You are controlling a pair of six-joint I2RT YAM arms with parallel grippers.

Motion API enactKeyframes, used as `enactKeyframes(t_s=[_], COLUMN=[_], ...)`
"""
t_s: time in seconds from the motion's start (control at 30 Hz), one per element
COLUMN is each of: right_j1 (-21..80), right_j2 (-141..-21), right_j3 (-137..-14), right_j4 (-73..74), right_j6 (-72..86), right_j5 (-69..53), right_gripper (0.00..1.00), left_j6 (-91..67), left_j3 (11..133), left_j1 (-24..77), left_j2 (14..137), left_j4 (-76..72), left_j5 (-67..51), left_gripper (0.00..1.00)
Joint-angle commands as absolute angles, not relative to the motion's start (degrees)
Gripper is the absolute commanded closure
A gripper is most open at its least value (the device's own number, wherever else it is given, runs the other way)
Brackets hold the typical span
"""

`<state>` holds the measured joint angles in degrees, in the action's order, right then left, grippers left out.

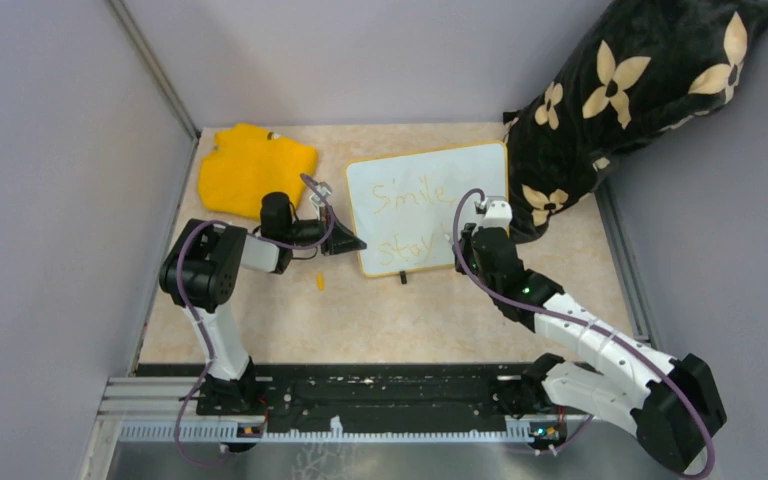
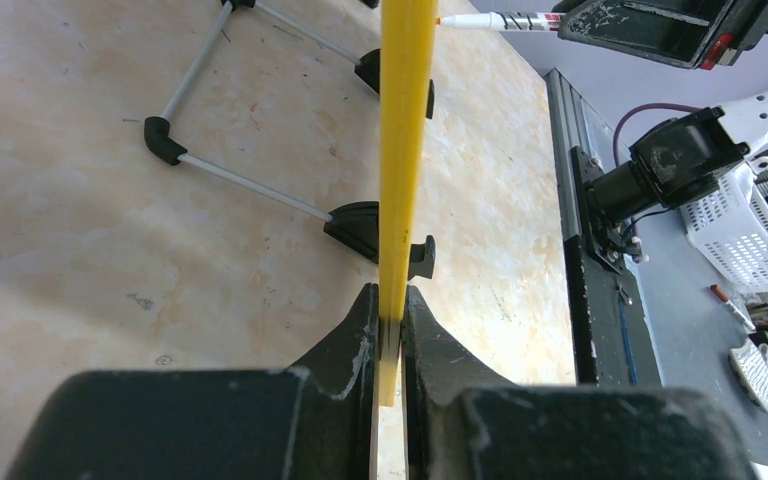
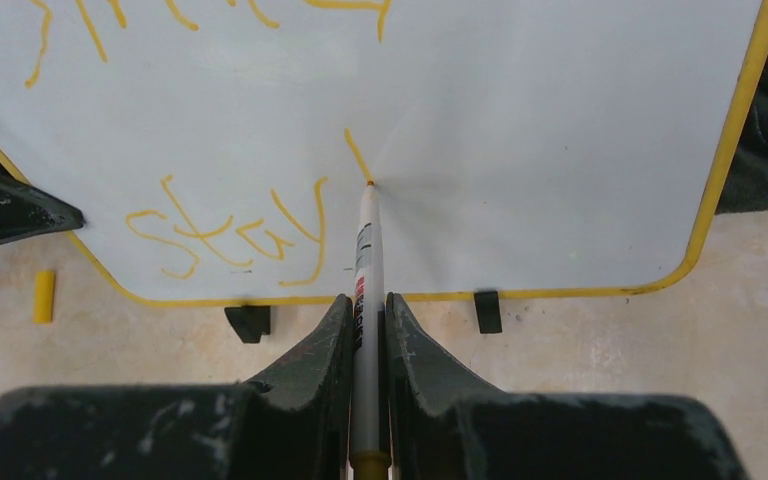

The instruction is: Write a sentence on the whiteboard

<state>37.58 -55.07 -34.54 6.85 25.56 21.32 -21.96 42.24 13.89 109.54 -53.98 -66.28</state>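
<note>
Yellow cloth [image 1: 256, 170] lies crumpled at far-left of the beige surface [image 1: 380, 320], just behind the L arm. L pincer [image 2: 390, 310] is clamped narrow on the whiteboard [image 1: 460, 180], gripping its thin yellow rim at the btm-left edge; wrist view shows the rim edge-on btwn the two fingers. Small yellow piece [image 1: 319, 282] sits loose on the surface, near that pincer & apart from the board. Whiteboard is mid-surface, propped tilted on two black clip feet [image 3: 248, 322], w/ a thin wire stand [image 2: 250, 185] behind it. The sentence [image 1: 407, 197] so far: "Smile" on top line, "Stay" below-left, plus one short slanted stroke to the right of "Stay"; nothing more legible. R pincer [image 3: 368, 310] is closed tight on a white marker [image 3: 365, 250], barrel pointing fwd, tip touching the board at the lower end of that short stroke. Black pillow w/ cream flower print [image 1: 640, 90] leans at far-right, just beside the board's right edge.
</note>
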Motion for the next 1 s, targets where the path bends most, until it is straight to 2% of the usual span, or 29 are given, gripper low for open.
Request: enactKeyframes(t_s=[0.0, 0.47, 0.97], right_j1=[37.1, 37.0, 37.0], right_j2=[-53.5, -51.9, -51.5], right_j3=[-33.6, -32.2, -39.0], right_j4=[6.8, 8.7, 9.6], right_j6=[26.3, 26.9, 25.8], right_j5=[20.9, 20.1, 25.3], right_gripper=[1.0, 1.0, 1.0], left_j6=[-20.6, -20.4, -20.1], left_j3=[42.1, 42.1, 42.1], left_j1=[14.9, 15.2, 15.2], left_j2=[110.3, 109.9, 109.8], left_j4=[-49.3, -49.1, -48.9], left_j5=[-63.4, -63.3, -63.3], left_gripper=[1.0, 1.0, 1.0])
